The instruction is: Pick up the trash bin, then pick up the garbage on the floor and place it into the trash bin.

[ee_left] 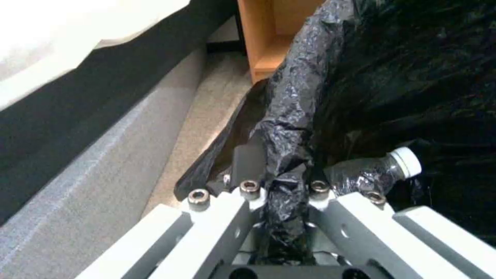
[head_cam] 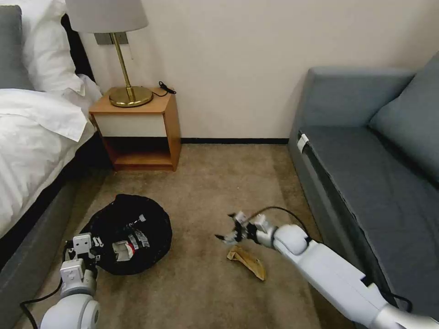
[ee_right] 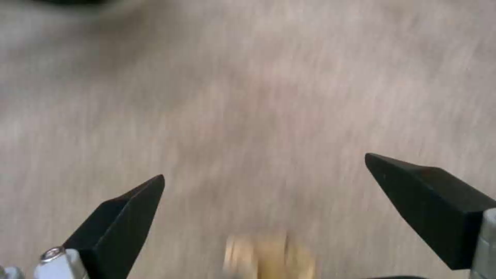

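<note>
**Holding the bin rim, right arm above the last packet**

Gripping the black liner at the rim of the trash bin, the left end effector has its fingers pressed together on the crinkled plastic, at the bin edge nearest the robot. Inside the bin, just beyond this end effector, lie a small clear bottle with a white cap and a red-and-white crumpled wrapper. The bed is close on the outer side of this end effector.

The right end effector hovers low over the carpet, well apart from the bin, with its two black fingers spread wide and holding nothing. The yellow-brown snack packet lies flat on the carpet just beneath and behind these fingertips, not touched by them. The grey sofa stands on the far side of the right arm.
</note>
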`<state>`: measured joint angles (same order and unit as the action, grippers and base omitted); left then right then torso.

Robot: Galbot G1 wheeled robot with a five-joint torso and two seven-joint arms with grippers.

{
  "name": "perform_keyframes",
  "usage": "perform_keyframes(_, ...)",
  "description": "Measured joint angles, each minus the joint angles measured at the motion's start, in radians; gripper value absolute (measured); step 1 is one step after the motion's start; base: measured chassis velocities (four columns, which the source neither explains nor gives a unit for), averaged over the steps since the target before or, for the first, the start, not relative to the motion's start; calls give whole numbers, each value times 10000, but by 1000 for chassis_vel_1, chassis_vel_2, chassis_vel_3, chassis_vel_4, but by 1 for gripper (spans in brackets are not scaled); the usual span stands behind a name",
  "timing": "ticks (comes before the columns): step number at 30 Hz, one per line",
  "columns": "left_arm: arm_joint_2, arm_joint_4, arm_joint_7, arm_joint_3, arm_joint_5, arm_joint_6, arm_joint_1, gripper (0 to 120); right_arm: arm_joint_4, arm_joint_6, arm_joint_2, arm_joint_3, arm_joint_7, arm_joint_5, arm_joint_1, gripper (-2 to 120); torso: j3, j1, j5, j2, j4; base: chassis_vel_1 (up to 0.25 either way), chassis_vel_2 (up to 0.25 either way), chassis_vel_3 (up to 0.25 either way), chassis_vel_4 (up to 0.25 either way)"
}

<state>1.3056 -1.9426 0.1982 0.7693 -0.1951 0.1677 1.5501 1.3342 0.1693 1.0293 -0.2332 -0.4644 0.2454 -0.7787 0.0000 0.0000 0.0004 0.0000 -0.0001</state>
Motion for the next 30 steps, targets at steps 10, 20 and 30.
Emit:
perform_keyframes(10, 134, -69, -34, -46, 112, -19, 84, 0, -425, -223, -252, 223, -477, -969, -954, 100, -1, 0, -2, 0, 0, 0, 0, 0, 0)
perform_keyframes(20, 157, -121, -39, -39, 154, -115, 231, 0, -1516, -527, 72, 813, -763, -1411, -1122, 100, 0, 0, -4, 0, 1, 0, 0, 0, 0)
perform_keyframes(30, 123, -245, -41, -11, 155, -162, 350, 0, -1741, -715, 303, 1102, -1088, -1608, -1218, 65, 0, 1, -4, 0, 1, 0, 0, 0, 0)
